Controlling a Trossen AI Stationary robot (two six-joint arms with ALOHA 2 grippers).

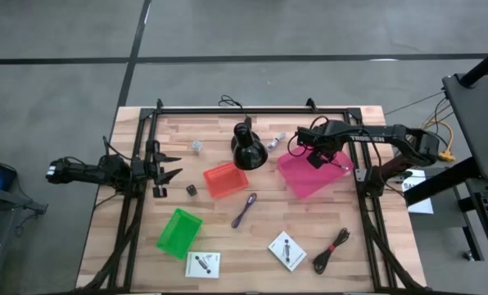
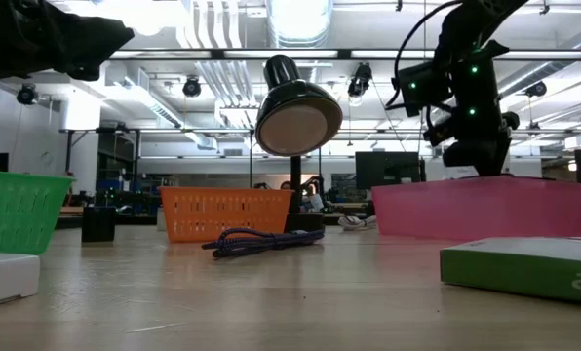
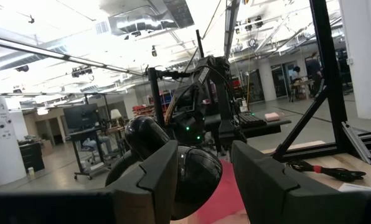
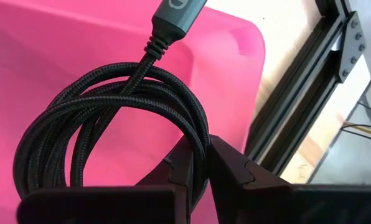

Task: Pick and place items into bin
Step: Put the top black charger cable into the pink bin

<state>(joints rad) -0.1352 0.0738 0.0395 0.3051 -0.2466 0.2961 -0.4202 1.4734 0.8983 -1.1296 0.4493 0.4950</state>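
Note:
My right gripper (image 1: 318, 156) is over the pink bin (image 1: 309, 176), shut on a black braided coiled cable (image 4: 111, 124) whose grey plug end (image 4: 173, 12) points away from the fingers. On the table lie a thin purple cord (image 1: 246, 209), two white square cards (image 1: 203, 264) (image 1: 286, 250), another black coiled cable (image 1: 332, 250), a tiny dark cube (image 1: 192, 189) and small silvery bits (image 1: 196, 146). My left gripper (image 1: 172, 168) waits open at the table's left side, holding nothing. My right gripper pinches the bundled strands on one side of the coil (image 4: 195, 140) between its two fingers, which lie across the strands. The fingers come from above, slanting down. The loop spreads out beyond the fingertips above the pink bin's floor (image 4: 61, 43); whether it touches the floor I cannot tell.
A black lamp-like stand (image 1: 248, 146) stands just left of the pink bin. A red-orange bin (image 1: 225, 179) sits mid-table and a green bin (image 1: 179, 232) near the front left. A black metal frame (image 1: 367, 205) runs along the table's sides.

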